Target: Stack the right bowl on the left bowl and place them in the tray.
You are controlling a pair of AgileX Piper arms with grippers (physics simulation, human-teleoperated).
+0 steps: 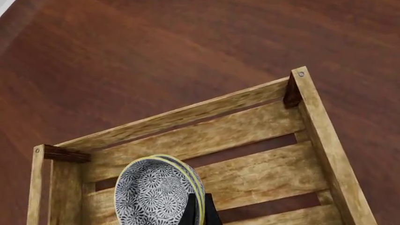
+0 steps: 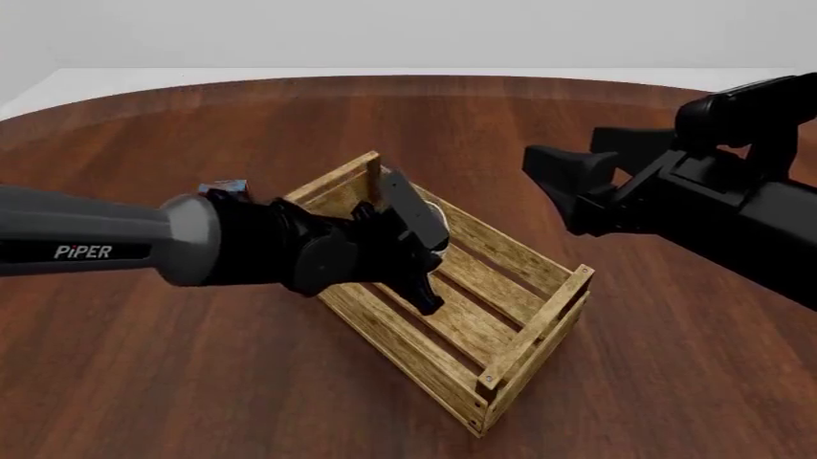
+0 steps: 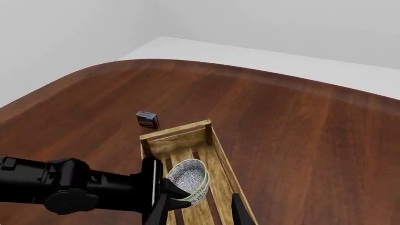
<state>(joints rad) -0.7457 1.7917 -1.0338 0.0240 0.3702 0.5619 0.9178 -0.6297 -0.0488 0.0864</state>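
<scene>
- Left gripper (image 2: 428,277) is clamped on the rim of the stacked bowls (image 1: 159,190), holding them tilted on edge over the tray (image 2: 537,320), not sitting flat yet.
- Bowls look stiff, glazed and slippery, probably chippable, so that rim pinch seems the sensible hold.
- Right gripper (image 3: 200,211) hangs above the tabletop (image 2: 191,382), fingers apart, holding nothing.
- Small dark box (image 3: 147,119) sits just beyond the tray.
</scene>
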